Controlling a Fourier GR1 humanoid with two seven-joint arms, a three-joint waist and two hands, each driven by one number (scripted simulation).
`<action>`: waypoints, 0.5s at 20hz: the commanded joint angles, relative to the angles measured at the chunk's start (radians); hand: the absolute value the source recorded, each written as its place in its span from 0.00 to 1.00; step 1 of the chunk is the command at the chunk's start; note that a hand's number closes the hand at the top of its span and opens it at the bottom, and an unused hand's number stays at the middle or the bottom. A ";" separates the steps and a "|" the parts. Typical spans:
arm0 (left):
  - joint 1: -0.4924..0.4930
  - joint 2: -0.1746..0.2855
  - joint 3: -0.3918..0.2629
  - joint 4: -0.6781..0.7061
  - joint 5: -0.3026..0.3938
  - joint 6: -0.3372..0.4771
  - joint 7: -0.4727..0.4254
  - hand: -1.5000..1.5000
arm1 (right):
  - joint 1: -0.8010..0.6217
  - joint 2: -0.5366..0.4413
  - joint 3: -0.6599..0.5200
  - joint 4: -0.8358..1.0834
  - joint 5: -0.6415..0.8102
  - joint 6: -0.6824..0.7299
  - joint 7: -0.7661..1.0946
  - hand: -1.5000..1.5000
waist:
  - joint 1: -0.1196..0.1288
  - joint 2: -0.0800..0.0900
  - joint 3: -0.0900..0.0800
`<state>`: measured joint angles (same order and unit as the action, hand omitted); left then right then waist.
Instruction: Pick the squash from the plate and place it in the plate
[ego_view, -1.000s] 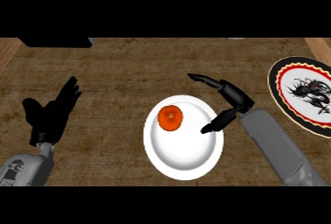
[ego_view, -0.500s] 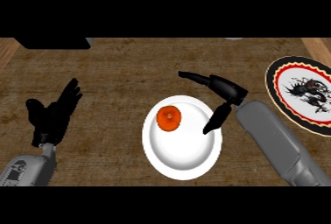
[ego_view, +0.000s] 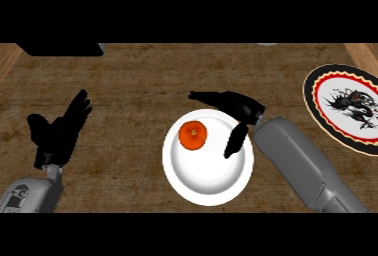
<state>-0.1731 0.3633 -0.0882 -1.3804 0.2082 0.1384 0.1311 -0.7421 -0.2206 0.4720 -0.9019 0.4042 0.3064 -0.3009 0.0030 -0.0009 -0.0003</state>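
An orange, round squash (ego_view: 193, 135) lies on the upper left part of a plain white plate (ego_view: 207, 180) at the counter's middle. My right hand (ego_view: 238, 106) hovers over the plate's upper right rim, open, with fingers stretched left above the squash and the thumb hanging down to its right. It does not touch the squash. A second plate (ego_view: 347, 111), white with a red and black rim and a dark drawing, lies at the far right. My left hand (ego_view: 57, 131) rests open at the left, fingers up.
A dark wooden counter (ego_view: 133, 90) spreads under everything. A black object (ego_view: 63, 48) sits at the top left edge, and a small grey thing (ego_view: 267, 44) shows at the top edge.
My right hand has moved left, from beside the white plate's right rim to over its upper part, closer to the squash. The left hand and the squash stayed put.
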 joint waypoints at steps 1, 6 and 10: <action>-0.062 -0.046 -0.021 0.022 -0.043 0.028 0.036 0.50 | -0.045 -0.009 0.005 0.068 0.074 0.035 0.003 0.00 | 0.002 0.003 0.000; 0.014 -0.019 0.038 -0.027 -0.022 -0.041 0.001 0.50 | 0.010 0.028 0.008 -0.021 0.140 0.078 0.075 0.00 | 0.001 0.000 0.000; 0.032 -0.053 0.013 -0.080 -0.064 -0.005 0.054 0.50 | -0.071 0.083 -0.022 0.089 0.185 0.106 0.063 0.00 | 0.007 0.001 0.000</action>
<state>-0.1783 0.3230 -0.0722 -1.3992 0.1682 0.1244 0.1555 -0.7908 -0.1479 0.4709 -0.8486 0.5452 0.3780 -0.2226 0.0076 0.0008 0.0000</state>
